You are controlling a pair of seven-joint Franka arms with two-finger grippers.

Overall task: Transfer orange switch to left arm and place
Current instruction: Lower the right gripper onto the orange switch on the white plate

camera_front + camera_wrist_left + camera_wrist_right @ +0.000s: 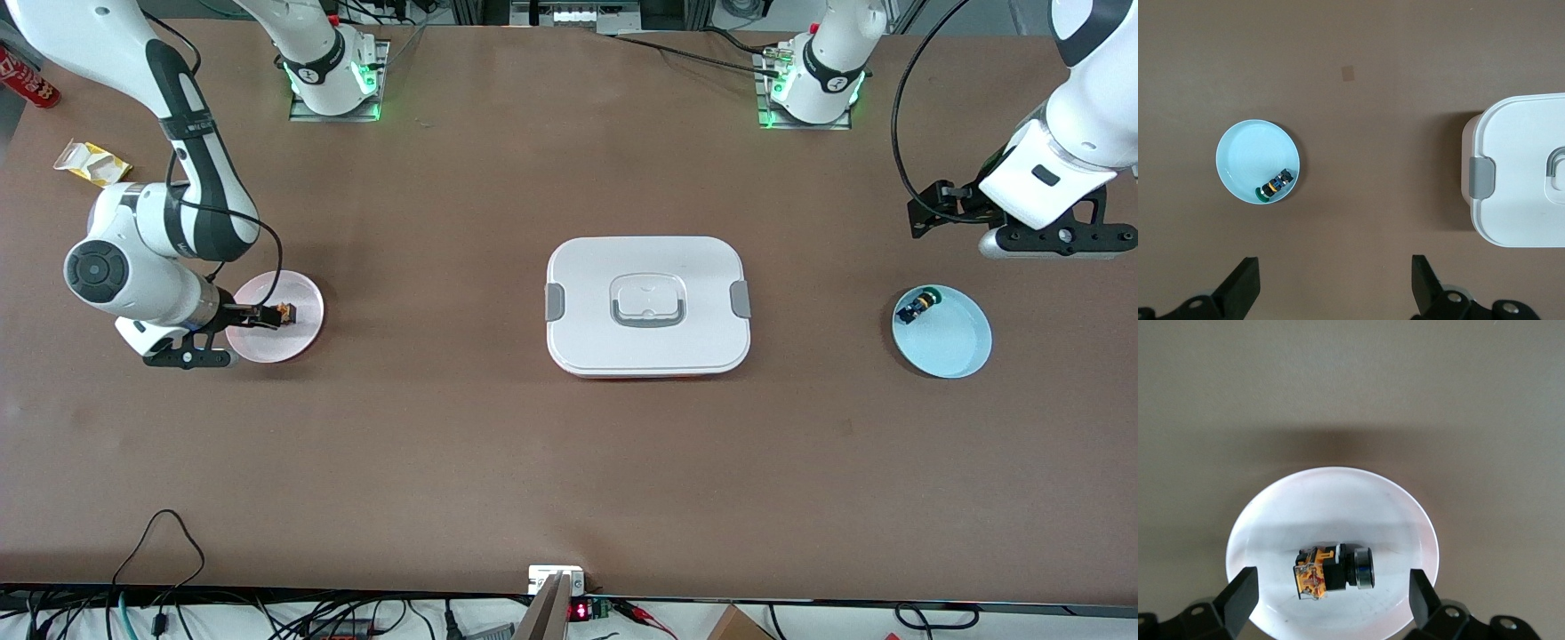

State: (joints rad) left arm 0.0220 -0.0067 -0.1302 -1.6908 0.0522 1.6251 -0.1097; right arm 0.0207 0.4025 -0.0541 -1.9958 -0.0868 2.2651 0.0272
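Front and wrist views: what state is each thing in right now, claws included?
Orange switch: lying on its side in the pink plate, not gripped.
Right claw: open, fingers not yet around the orange switch, coming in above the pink plate.
Left claw: open, empty, waiting above the table beside the blue plate.
Green switch: lying in the blue plate.
Box: lid on, mid-table between the plates.
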